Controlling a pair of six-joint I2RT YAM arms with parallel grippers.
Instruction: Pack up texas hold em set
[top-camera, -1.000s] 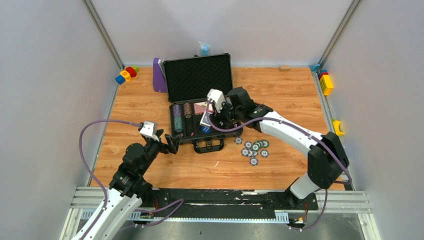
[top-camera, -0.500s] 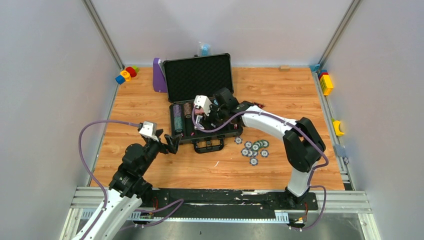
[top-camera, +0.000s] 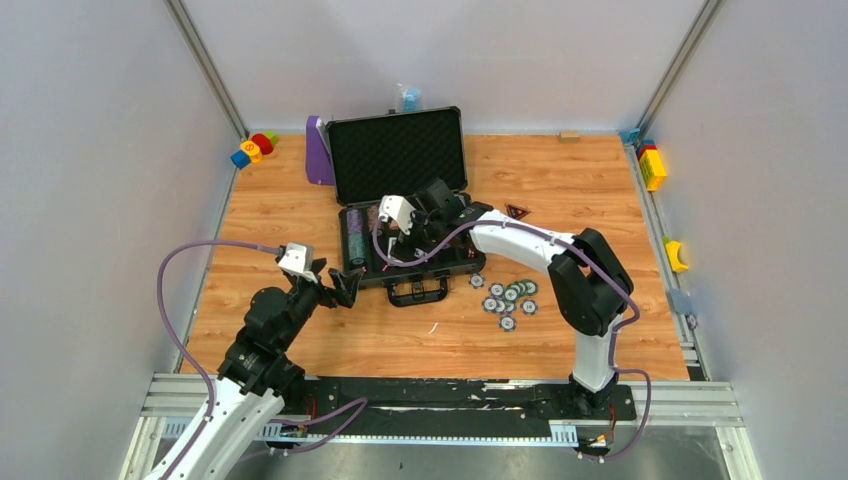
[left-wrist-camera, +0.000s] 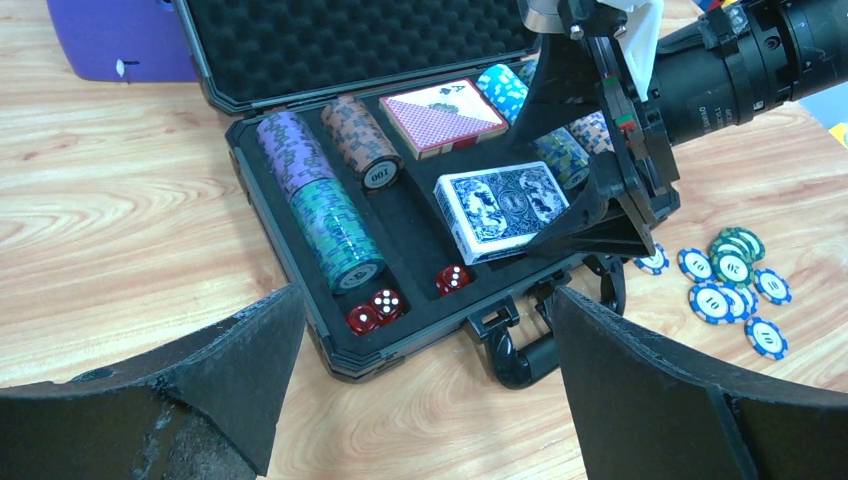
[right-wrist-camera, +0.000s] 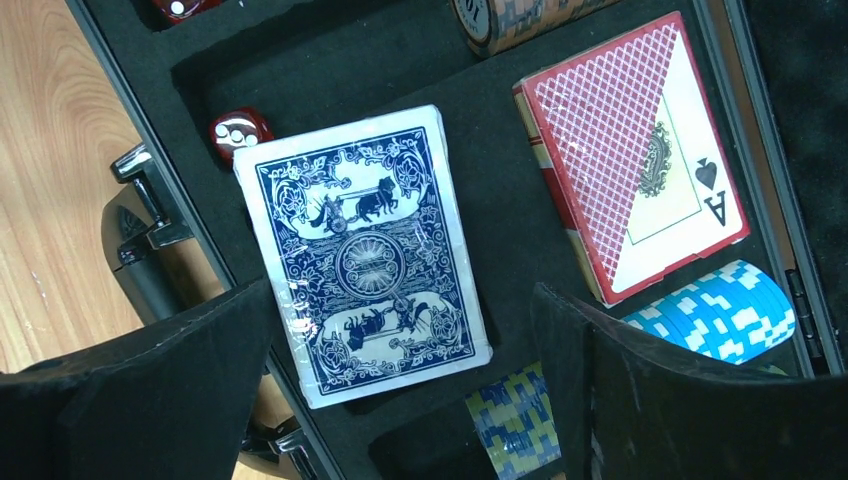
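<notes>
The dark grey hard briefcase (top-camera: 398, 155) lies open on the wooden table (top-camera: 560, 180), towards its far middle. Its black foam-lined lid stands upright and its black handle (left-wrist-camera: 530, 345) faces the arms. In the foam base a blue-backed card deck (right-wrist-camera: 365, 255) lies flat near the front edge, with a red-backed card deck (right-wrist-camera: 630, 190) showing an ace of spades behind it. To their left run a row of purple and green striped chips (left-wrist-camera: 315, 210) and a shorter row of brown striped chips (left-wrist-camera: 360, 150). A row of light blue chips (right-wrist-camera: 720, 310) sits on the right side of the base, and red translucent dice (left-wrist-camera: 375, 310) rest in the front recess. The right gripper (right-wrist-camera: 400, 300) hangs over the base with its jaws spread wider than the blue deck, which lies between them. It holds nothing, and whether a finger touches the deck's edge is unclear. Loose blue and green striped chips (top-camera: 510, 297) lie scattered on the table just right of the handle. The left gripper (left-wrist-camera: 425, 295) hovers above the table near the case's front left corner, wide open and empty. A purple plastic stand (top-camera: 318, 150) stands just beside the lid's left edge, and coloured toy blocks (top-camera: 252, 148) lie at the far left corner.
</notes>
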